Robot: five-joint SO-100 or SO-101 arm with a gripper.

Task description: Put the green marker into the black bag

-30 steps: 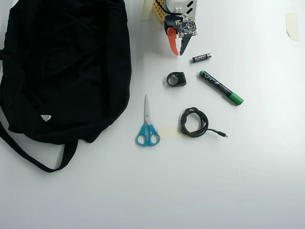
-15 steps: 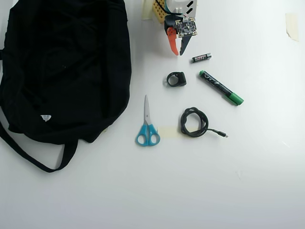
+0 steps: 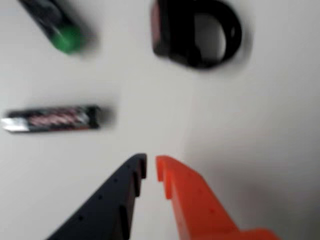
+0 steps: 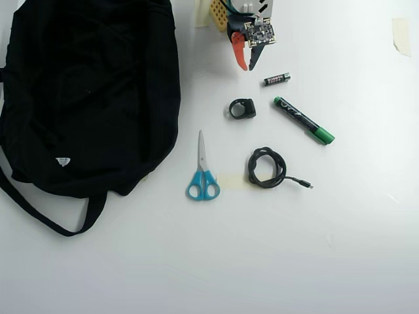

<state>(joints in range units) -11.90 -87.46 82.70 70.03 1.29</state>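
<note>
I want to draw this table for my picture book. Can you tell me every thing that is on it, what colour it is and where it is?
black bag: one, black with a small white tag, fills the left side of the overhead view
green marker: one, dark barrel with green cap and end, right of middle, lying slanted
battery: one, black, just above the marker
black ring-shaped part: one, black, left of the marker
scissors: one pair, blue handles, middle, closed
cable: one, black, coiled, right of the scissors
tape pieces: three, pale; one top right, one top middle, one between scissors and cable
table: one, white
gripper: one, orange and black fingers nearly closed, empty, top middle above the battery
</note>
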